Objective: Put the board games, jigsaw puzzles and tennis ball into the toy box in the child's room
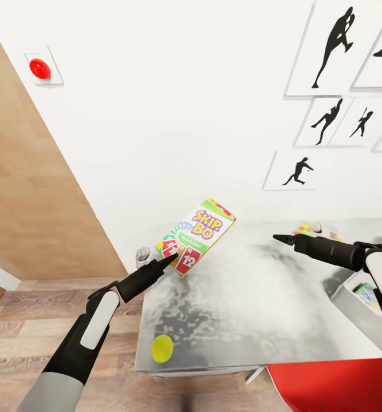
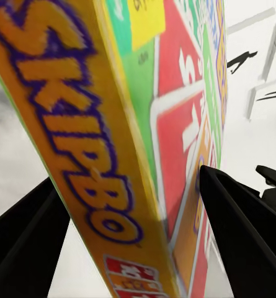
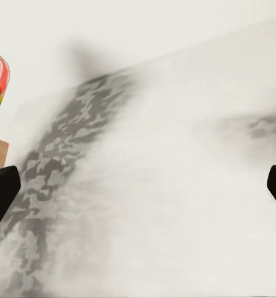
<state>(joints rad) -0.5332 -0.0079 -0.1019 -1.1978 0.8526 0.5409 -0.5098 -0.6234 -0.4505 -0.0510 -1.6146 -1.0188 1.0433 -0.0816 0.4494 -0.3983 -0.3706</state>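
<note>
The Skip-Bo board game (image 1: 201,233) hangs tilted above the table's (image 1: 259,309) far left corner. My left gripper (image 1: 169,261) is shut on its lower end. In the left wrist view the box (image 2: 113,124) sits between both black fingers (image 2: 237,236). The tennis ball (image 1: 162,348) lies at the table's near left edge. My right gripper (image 1: 282,238) hovers open over the table's right half, its fingers (image 3: 1,192) spread wide above the mottled top (image 3: 150,205). The toy box (image 1: 348,300) stands at the right edge with a colourful item inside. A jigsaw puzzle (image 1: 306,229) peeks out behind the right gripper.
A red-seated chair (image 1: 334,386) is tucked under the table's near right side. The white wall behind carries black baseball silhouette pictures (image 1: 328,51) and a red button (image 1: 40,68). A wooden panel (image 1: 36,189) and plank floor (image 1: 30,320) lie to the left.
</note>
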